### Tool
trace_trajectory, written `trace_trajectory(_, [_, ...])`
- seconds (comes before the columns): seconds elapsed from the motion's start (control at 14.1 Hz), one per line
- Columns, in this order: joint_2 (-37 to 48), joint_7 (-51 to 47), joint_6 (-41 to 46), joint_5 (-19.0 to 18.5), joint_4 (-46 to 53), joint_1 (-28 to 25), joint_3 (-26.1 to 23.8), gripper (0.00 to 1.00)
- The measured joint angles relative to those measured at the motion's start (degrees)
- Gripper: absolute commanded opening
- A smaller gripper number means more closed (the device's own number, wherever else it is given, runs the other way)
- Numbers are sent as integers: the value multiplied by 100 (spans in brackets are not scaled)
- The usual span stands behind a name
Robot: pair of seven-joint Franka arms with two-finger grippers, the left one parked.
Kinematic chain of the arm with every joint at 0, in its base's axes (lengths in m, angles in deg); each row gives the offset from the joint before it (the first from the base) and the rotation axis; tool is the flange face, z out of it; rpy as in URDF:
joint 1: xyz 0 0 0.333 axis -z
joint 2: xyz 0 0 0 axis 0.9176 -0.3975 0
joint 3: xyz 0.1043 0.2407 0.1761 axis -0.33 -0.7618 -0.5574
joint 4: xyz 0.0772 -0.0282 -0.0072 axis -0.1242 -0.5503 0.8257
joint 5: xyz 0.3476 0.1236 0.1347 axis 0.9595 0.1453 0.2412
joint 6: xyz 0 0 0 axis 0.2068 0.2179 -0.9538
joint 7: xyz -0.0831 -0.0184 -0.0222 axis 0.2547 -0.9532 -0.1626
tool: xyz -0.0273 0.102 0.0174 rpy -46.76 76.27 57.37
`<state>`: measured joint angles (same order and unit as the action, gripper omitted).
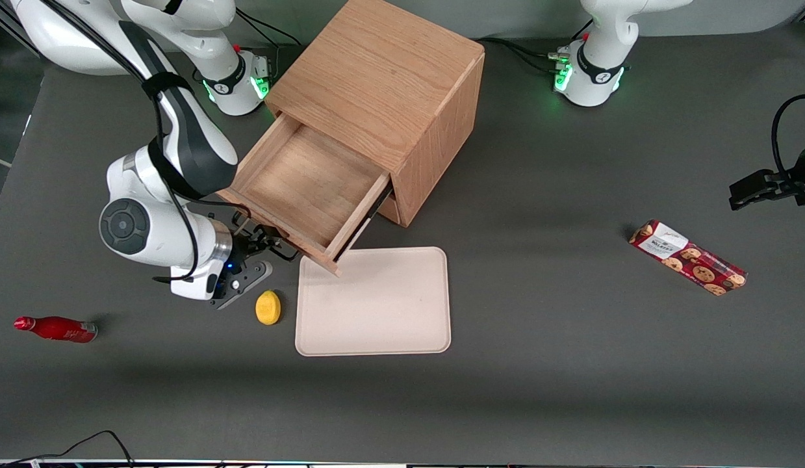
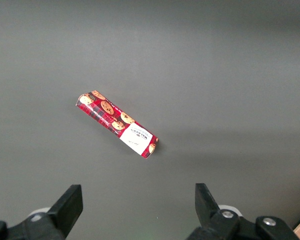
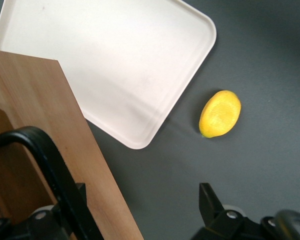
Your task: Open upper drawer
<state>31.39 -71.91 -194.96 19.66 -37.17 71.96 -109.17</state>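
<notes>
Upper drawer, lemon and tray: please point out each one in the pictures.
Upper drawer (image 1: 308, 185): front view, on its bare wooden floor.
Lemon (image 3: 220, 113): right wrist view, on the middle of its yellow skin.
Tray (image 1: 376, 305): front view, on its bare flat surface.
Gripper (image 1: 262, 246): front view, at the drawer's front panel.

White arm (image 1: 162, 214) with grey joint cap; black cable strapped along; black claw (image 1: 256, 246).
</notes>
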Motion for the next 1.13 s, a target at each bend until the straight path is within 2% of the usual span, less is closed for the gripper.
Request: trace_trajectory(1.13, [-169, 119, 178, -63, 321, 57, 154, 100])
